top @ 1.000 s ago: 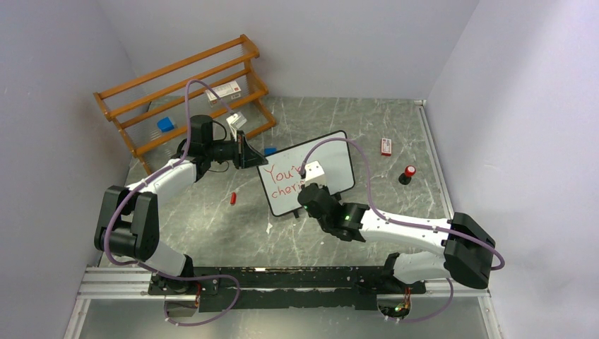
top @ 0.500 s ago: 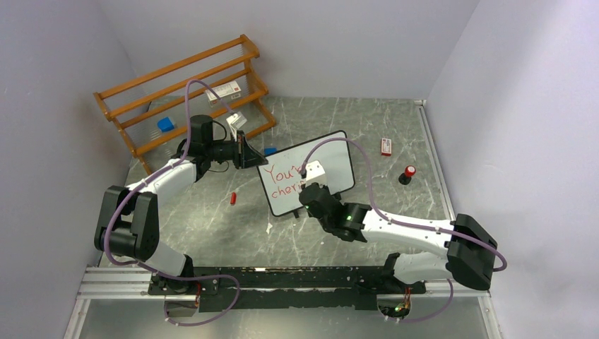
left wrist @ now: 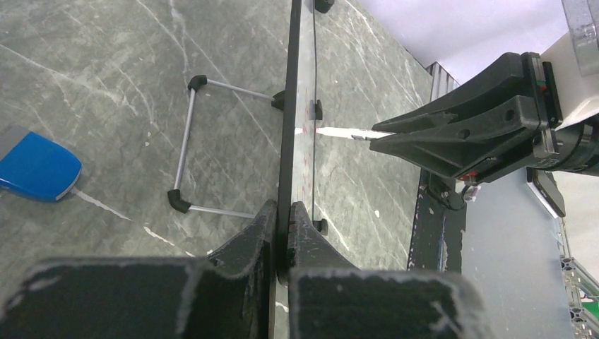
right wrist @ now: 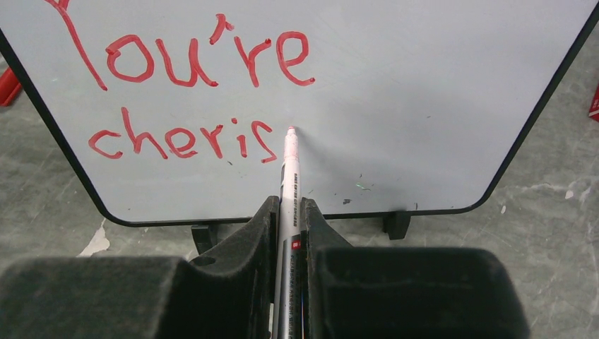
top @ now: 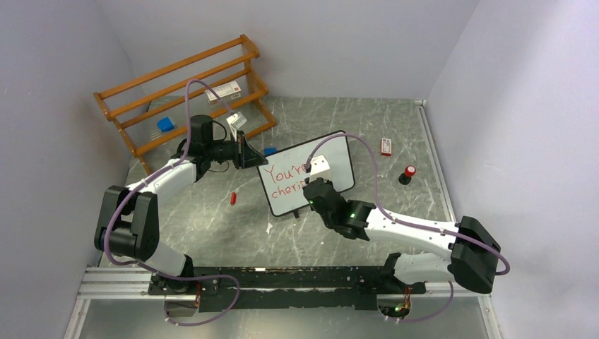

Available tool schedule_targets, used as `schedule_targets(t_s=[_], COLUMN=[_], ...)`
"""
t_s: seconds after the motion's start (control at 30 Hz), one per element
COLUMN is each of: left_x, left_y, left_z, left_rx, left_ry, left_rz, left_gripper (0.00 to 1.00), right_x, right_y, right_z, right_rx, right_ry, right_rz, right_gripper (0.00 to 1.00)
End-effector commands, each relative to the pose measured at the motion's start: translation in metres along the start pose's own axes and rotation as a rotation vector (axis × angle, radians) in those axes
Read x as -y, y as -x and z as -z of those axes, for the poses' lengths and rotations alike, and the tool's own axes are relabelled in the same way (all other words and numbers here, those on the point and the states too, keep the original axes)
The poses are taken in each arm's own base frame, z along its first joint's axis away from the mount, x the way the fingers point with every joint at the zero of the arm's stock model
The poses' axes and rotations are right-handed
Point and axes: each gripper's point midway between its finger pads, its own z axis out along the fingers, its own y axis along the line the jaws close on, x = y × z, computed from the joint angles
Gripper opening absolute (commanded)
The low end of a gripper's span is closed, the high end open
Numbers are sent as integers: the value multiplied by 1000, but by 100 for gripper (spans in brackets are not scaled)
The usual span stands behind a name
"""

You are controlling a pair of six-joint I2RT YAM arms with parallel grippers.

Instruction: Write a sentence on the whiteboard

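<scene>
Gloss vs matt, basically

The whiteboard is smooth glossy white with a matt black frame. The worktop looks like polished grey veined stone, the rack is varnished wood, the marker white plastic, the right end effector grainy matt black.

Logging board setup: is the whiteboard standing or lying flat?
Standing: the whiteboard rests on its feet, wire stand behind, left claw pinching its edge.

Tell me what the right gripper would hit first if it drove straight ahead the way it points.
The right gripper points its marker at the whiteboard, so the marker tip would meet the white face first, just right of the red lettering. It may be touching now.
</scene>
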Motion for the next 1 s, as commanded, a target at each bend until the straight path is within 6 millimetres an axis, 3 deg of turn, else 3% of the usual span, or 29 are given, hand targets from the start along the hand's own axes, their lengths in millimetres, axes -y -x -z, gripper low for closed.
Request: schedule_targets(t_s=[0.0,0.43,0.97], left_x=[-20,-20,-21], left_y=[-42,-42,-43], left_z=[-7,-7,-7], left_rx=[-98,-100,-102], left_ry=[73,71,73], left_rz=[65,66,67], left_gripper=[5,5,5], right_x=[-4,-5,1], right_y=[20,30,-2], right_z=[-3,-9,-8], right_rx=[48,65,-29], right_ry=[2,0,-6], right_rz=[-28,-31,-19], right_gripper=[0,0,0])
